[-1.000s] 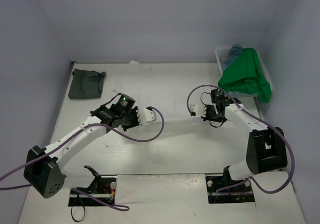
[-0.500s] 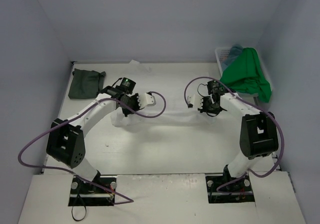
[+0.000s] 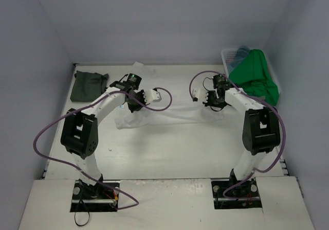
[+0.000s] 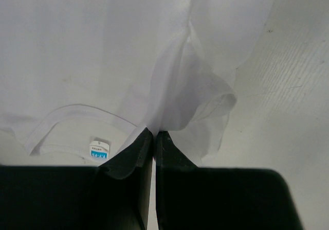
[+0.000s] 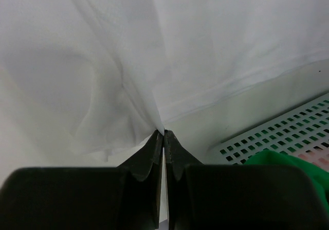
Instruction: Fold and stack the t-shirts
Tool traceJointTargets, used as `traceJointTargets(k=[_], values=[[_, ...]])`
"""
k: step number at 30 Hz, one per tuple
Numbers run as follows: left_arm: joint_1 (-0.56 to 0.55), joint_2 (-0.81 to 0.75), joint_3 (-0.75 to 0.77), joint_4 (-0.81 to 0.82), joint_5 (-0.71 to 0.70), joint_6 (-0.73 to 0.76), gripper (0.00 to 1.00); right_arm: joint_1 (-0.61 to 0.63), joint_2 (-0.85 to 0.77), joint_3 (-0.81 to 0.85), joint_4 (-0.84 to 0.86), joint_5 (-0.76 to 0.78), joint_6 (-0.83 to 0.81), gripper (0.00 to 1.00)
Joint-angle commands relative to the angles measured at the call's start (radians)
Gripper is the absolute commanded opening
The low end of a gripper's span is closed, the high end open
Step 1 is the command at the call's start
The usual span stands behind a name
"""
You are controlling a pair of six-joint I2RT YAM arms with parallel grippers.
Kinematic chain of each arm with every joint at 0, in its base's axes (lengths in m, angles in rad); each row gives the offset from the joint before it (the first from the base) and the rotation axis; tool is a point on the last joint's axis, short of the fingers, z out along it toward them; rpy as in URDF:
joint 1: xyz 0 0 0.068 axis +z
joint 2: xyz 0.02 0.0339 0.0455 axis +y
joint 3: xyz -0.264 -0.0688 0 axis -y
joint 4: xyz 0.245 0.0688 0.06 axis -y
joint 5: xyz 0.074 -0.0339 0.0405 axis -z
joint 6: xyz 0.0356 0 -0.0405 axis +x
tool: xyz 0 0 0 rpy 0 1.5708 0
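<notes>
Now: both arms have swung from the middle of the table point(image 3: 169, 153) toward its far side, carrying one edge of the white shirt point(image 3: 175, 116) with them.
Far left: the dark grey-green shirt point(image 3: 88, 86) lies in a compact bundle at the far-left corner, well apart from both arms.
Left gripper point(image 4: 154, 135): clenched on a pinch of white cloth beside a sleeve, close to the collar and its label.
Centre: the white shirt is stretched left to right between the two arms, and its near part rests on the table.
Right gripper point(image 5: 164, 135): clamped on a fold at the white shirt's other side, near the basket point(image 3: 227, 60).
Far right: the bright green shirt point(image 3: 254, 78) spills over the basket's rim, with the teal-blue shirt point(image 3: 241, 51) tucked behind it.
Meaning: the pull seems to have spread the white shirt flat and taut, probably as preparation for folding. It is not yet folded, and the two shirts in the basket appear untouched.
</notes>
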Motion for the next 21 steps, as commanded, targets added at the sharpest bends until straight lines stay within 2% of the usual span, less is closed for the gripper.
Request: traceJointTargets(k=[1, 15, 21], values=[[0.011, -0.007, 0.060, 0.027, 0.015, 0.038, 0.00, -0.006, 0.025, 0.056, 0.048, 0.031, -0.002, 0.00], [0.055, 0.118, 0.193, 0.081, -0.045, 0.045, 0.00, 0.013, 0.188, 0.174, 0.109, 0.126, 0.018, 0.00], [0.058, 0.169, 0.261, 0.092, -0.053, 0.019, 0.06, 0.011, 0.215, 0.203, 0.152, 0.129, 0.058, 0.00]])
